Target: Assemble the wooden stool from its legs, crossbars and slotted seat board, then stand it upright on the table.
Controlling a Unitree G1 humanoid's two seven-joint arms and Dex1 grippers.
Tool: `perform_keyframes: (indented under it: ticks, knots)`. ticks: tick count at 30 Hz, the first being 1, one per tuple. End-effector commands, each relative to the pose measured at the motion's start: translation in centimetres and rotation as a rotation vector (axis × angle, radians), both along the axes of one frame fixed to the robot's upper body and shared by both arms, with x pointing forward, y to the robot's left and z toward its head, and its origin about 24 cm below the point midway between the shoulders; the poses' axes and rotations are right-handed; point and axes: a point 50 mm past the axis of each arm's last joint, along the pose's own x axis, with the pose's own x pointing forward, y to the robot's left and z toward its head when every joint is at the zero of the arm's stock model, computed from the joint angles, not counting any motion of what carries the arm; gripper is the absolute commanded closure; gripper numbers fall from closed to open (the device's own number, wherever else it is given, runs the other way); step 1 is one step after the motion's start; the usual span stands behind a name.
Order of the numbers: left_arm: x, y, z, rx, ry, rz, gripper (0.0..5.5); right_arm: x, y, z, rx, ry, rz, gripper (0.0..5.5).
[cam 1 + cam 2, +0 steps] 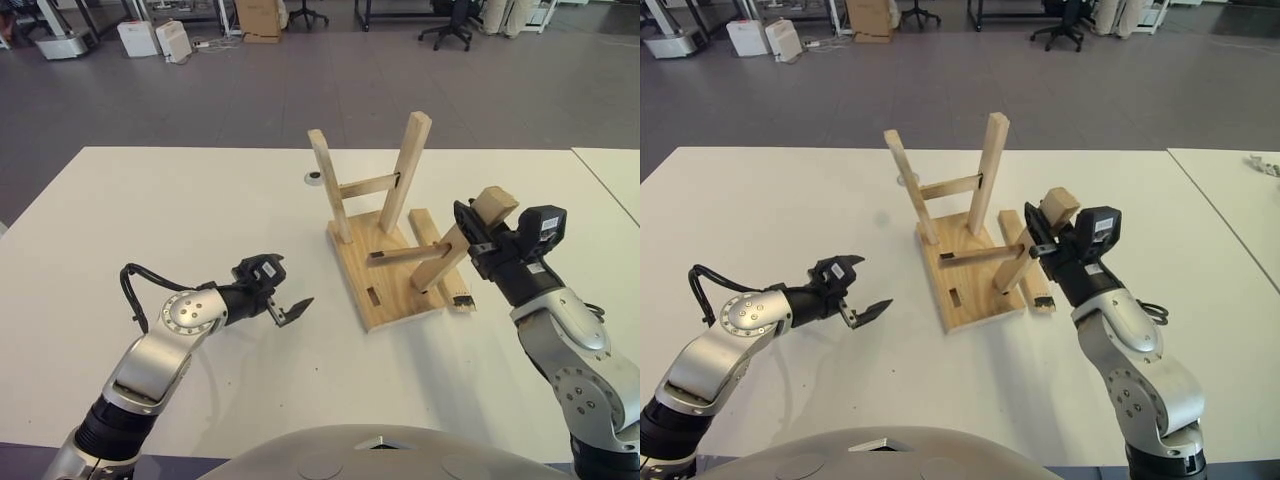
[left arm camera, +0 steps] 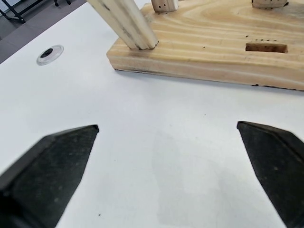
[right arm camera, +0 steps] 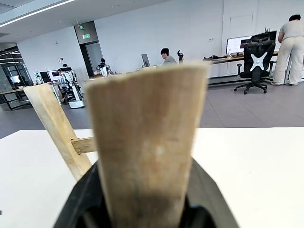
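The seat board (image 1: 392,298) lies flat on the white surface (image 1: 150,200), right of centre, with its slotted face up. Two legs stand in it along its far edge: the far-left leg (image 1: 330,188) and the far-right leg (image 1: 406,170), both leaning slightly and joined by a crossbar (image 1: 368,186) about halfway up. An open slot (image 1: 372,294) shows on the near part of the board.

The right hand (image 1: 476,238) is closed on the upper part of a third leg (image 1: 445,265), which slants down and to the left, with its lower end at the board's right side. A second crossbar (image 1: 395,257) sticks out from this leg towards the left, above the board. Just beside the board's right edge a loose wooden piece (image 1: 424,228) lies flat on the surface, partly hidden behind the held leg.

The left hand (image 2: 168,125) hangs low over the surface, near and left of the board and apart from it, with its fingers spread wide and nothing between them. A small round grommet (image 1: 313,177) is set in the surface just left of the far-left leg.
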Motion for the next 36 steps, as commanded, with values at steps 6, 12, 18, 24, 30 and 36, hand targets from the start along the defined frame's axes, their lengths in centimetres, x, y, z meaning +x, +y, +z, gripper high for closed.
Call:
perform_keyframes:
  ticks: [6,12,18,24,30,36]
  knots:
    - [0.6,0.7,0.0,0.02,-0.013,0.031,0.14,0.8,0.4,6.3,0.087,-0.251,0.083,2.55]
    - [1.3,0.9,0.3,0.001,-0.04,0.058,0.14,2.9,-4.2,13.2,0.138,-0.433,-0.068,1.27]
    - [3.9,2.0,3.0,-0.256,-0.172,0.291,0.14,6.6,-5.8,0.8,-0.157,0.178,-0.087,1.07]
    - [5.5,2.9,4.2,-0.383,-0.248,0.437,0.14,5.0,-3.9,-9.0,-0.16,0.532,0.025,1.07]
    - [5.6,2.5,3.9,-0.382,-0.241,0.446,0.14,3.6,-3.0,-11.9,-0.279,0.655,0.039,2.04]
    - [5.8,2.4,4.6,-0.382,-0.266,0.453,0.14,3.4,-4.6,-13.0,-0.4,0.706,-0.035,3.14]
